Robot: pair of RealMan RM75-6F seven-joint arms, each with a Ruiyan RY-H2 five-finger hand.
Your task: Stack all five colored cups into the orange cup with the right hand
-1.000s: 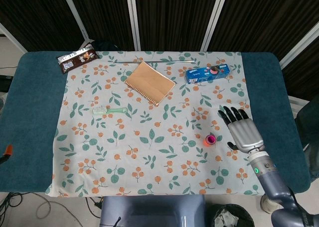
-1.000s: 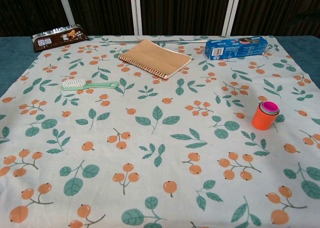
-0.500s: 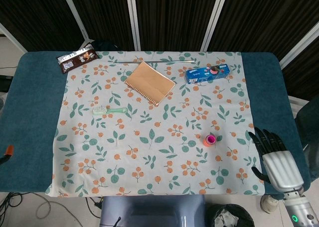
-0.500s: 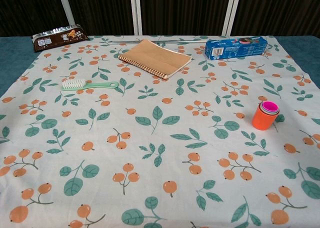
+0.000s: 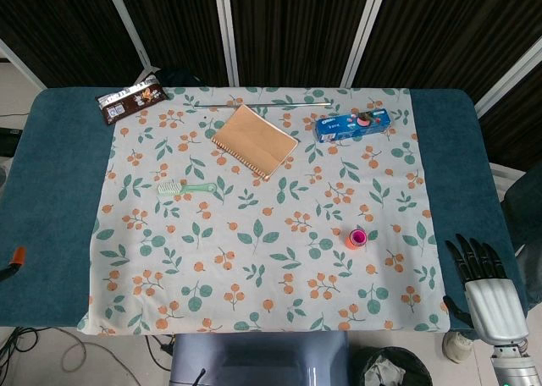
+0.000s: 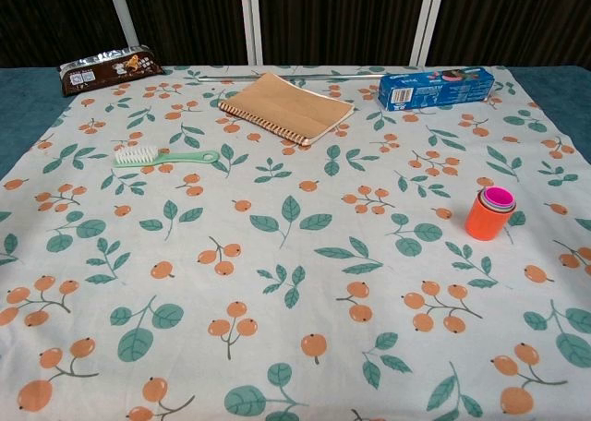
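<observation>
Orange cup [image 6: 487, 216] stands upright, cups nested inside (pink topmost); right hand [image 5: 486, 284] spread, empty, well apart.

Behind the counter [image 5: 59, 234] hung dark, pleated curtains [image 5: 288, 30], split by pale slanted frame bars [image 5: 222, 30]. The counter itself was covered in teal fabric, and a white cloth [image 5: 262, 259] printed with green leaves and orange berries lay spread across its middle. A pale floor [image 5: 34, 352] showed below the near edge, with loose cables [image 5: 76, 350] trailing at the lower left. Light fell even and soft, with no hard shadows.
</observation>
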